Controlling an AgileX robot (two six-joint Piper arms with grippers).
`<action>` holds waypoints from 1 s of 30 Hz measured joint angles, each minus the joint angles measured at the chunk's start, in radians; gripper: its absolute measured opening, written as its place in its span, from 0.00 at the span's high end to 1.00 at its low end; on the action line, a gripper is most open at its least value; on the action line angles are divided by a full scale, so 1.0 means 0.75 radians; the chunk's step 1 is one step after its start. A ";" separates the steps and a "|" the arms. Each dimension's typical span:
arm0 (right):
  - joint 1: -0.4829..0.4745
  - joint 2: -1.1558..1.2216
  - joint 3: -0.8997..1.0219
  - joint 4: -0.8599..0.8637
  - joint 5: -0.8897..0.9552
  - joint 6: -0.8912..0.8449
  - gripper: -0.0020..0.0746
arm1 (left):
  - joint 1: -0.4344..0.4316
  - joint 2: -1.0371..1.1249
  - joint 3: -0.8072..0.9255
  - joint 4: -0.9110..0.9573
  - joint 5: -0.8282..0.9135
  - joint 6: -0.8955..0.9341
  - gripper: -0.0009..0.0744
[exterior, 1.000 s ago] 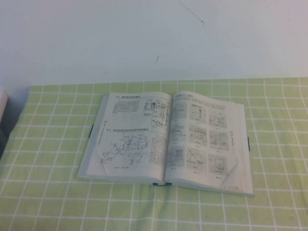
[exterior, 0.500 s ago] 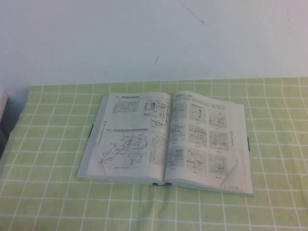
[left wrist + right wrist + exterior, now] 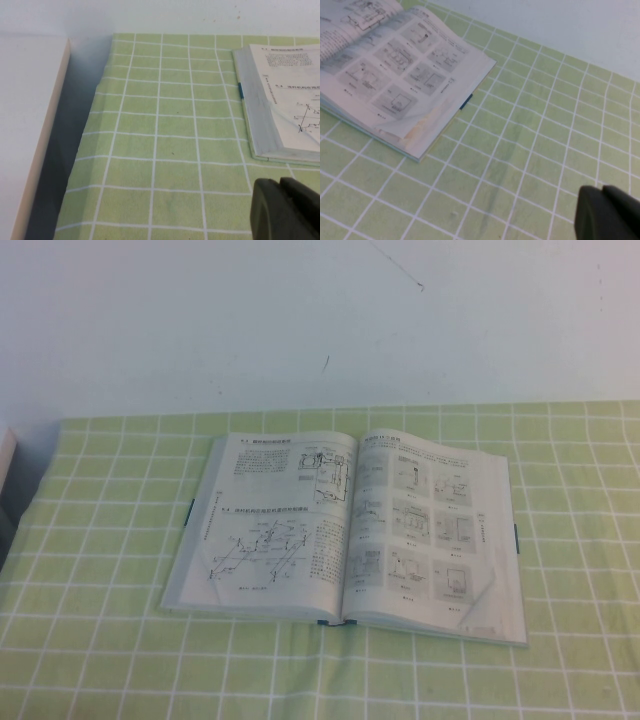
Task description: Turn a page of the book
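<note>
The book (image 3: pixel 345 612) lies open and flat on the green checked cloth (image 3: pixel 100 640), in the middle of the high view. The page (image 3: pixel 270 530) is its left leaf, showing text and a large line diagram. The right leaf (image 3: pixel 430 530) shows boxed grey figures. Neither gripper appears in the high view. My left gripper (image 3: pixel 280 187) is shut and empty, above the cloth, left of the book's left edge (image 3: pixel 265 125). My right gripper (image 3: pixel 602 192) is shut and empty, above the cloth, off the book's right front corner (image 3: pixel 420 145).
A white wall (image 3: pixel 320 320) rises just behind the table. A white board or box (image 3: pixel 25 125) stands beyond the cloth's left edge, also at the left border of the high view (image 3: pixel 5 455). Bare cloth surrounds the book on all sides.
</note>
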 joint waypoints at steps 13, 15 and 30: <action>-0.019 -0.039 0.159 -0.025 -0.196 -0.050 0.98 | 0.000 0.000 0.000 0.000 0.002 0.000 0.99; -0.060 -0.071 0.224 -0.025 -0.262 -0.037 0.98 | 0.000 0.000 0.000 0.000 0.002 0.000 0.99; -0.265 -0.185 0.511 0.002 -0.434 0.084 0.98 | 0.000 0.000 -0.002 0.000 0.005 0.000 0.99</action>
